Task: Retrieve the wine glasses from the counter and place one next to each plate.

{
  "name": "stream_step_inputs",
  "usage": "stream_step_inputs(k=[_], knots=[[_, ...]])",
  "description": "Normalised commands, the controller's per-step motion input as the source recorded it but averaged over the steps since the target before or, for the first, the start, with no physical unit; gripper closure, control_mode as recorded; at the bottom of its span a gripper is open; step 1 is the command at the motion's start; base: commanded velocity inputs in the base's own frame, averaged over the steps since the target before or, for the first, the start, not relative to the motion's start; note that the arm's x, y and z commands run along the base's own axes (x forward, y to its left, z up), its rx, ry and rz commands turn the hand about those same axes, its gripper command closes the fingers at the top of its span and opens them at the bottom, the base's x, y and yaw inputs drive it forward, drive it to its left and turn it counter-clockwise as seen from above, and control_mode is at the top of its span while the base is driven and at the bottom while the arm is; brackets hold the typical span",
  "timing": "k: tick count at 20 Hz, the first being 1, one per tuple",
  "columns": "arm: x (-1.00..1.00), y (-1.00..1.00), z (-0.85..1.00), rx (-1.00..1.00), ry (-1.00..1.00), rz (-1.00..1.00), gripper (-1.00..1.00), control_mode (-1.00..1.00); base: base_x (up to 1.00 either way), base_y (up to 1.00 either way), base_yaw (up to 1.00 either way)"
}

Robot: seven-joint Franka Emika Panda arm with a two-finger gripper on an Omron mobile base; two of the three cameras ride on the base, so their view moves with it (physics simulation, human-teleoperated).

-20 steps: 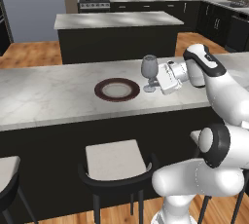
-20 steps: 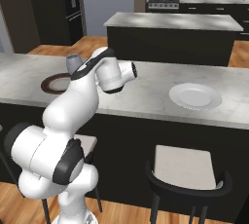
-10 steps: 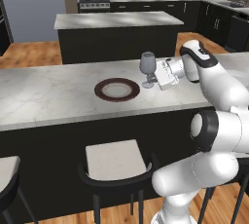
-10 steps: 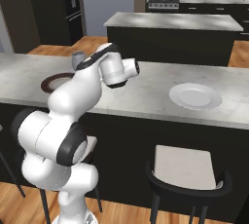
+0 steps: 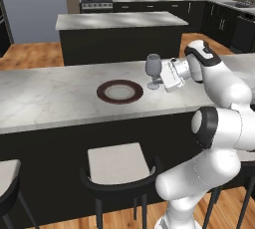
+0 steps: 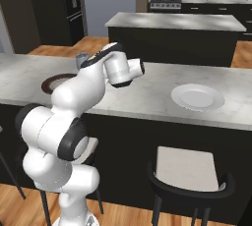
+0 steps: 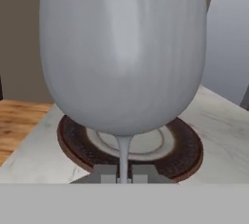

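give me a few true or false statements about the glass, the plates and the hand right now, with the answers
1. The wine glass is held upright beside the brown-rimmed plate. True.
2. The hand is shut on the glass's bowl. False: its fingers flank the thin stem, low down.
3. A second glass stands next to the white plate. False: nothing stands beside that plate.
4. The glass sits on the brown-rimmed plate. False: its foot is in the air above the counter beside the plate.
5. Both plates lie on the same long marbled counter. True.
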Motion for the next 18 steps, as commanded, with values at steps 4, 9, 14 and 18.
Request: stream_step_inputs(k=[4,9,14,18], knots=[[0.0,0.0,-0.27,-0.03,-0.04,0.0,1.0,-1.0,0.0,0.0,0.0],[0.06,0.0,-0.23,0.0,-0.02,0.0,1.0,-1.0,0.0,0.0,0.0],[0.23,0.0,-0.09,0.0,0.0,0.0,1.0,-1.0,0.0,0.0,0.0],[0.33,0.0,0.0,0.0,0.0,0.0,1.0,-1.0,0.0,0.0,0.0]])
